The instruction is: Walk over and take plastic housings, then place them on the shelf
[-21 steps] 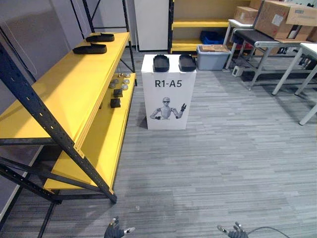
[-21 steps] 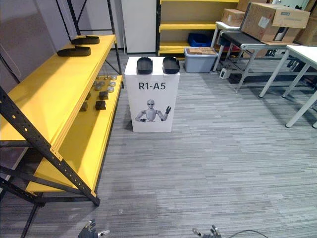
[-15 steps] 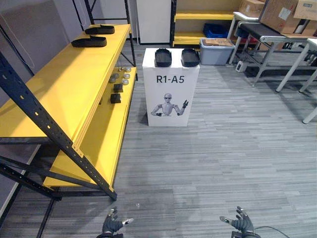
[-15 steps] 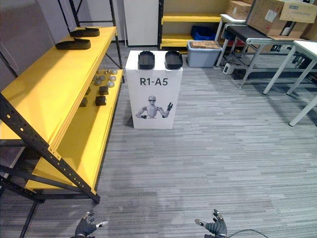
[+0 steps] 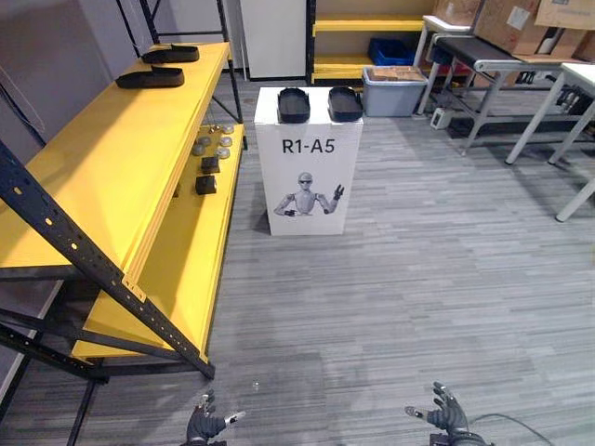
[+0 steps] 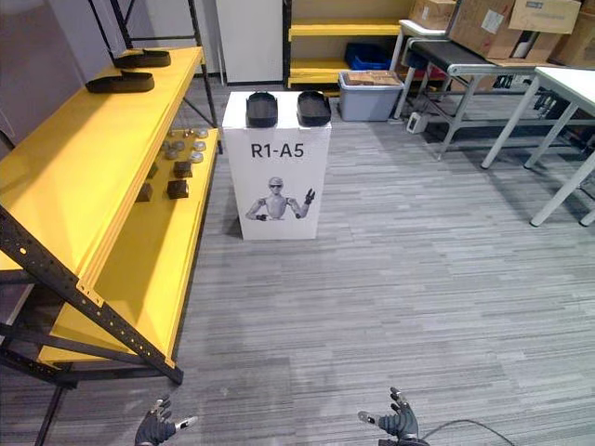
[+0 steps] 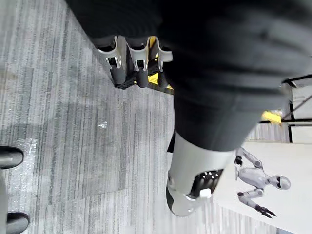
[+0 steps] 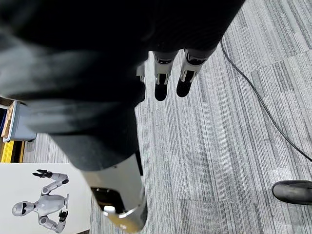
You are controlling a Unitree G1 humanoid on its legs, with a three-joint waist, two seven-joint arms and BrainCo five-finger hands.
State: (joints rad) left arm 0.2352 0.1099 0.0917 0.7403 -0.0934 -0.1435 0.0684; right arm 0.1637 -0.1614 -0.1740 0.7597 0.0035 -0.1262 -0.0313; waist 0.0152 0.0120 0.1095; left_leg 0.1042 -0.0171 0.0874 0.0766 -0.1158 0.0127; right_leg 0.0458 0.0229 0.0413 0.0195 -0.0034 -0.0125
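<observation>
While both hands hang empty at the near edge of the left eye view, the two plastic housings (image 5: 295, 104) to be taken are recorded lying side by side on top of the white pedestal (image 5: 308, 158), well apart from the robot across bare grey floor (image 5: 390, 307).
- Left hand (image 5: 206, 427): fingers spread, nothing held.
- Right hand (image 5: 444, 413): likewise.
- Risk: the black shelf post (image 5: 102, 265) at the near corner of the yellow shelf (image 5: 121, 167) juts toward the walking line on the left. It would probably be clipped if the approach drifted that way.
- Risk: the housings look shallow and smooth and lie close together. A one-sided grasp on one could be expected to push its neighbour off the pedestal.

Right eye view.
- Two further housings (image 6: 119, 83) are already laid at the far end of the shelf's top board, with free board left nearer.
- Small parts (image 6: 177, 189) are noted on the lower board.
- Behind the pedestal: grey bin (image 6: 370, 96).
- To the right: benches (image 6: 572, 93) and cardboard boxes (image 6: 493, 28), well clear of the route.
- Nothing is seen between robot and pedestal.

Left wrist view. Fingers (image 7: 130, 68) are shown straight, closed around nothing, above floor.

Right wrist view. Fingers (image 8: 162, 83) are shown straight and empty, above floor.
</observation>
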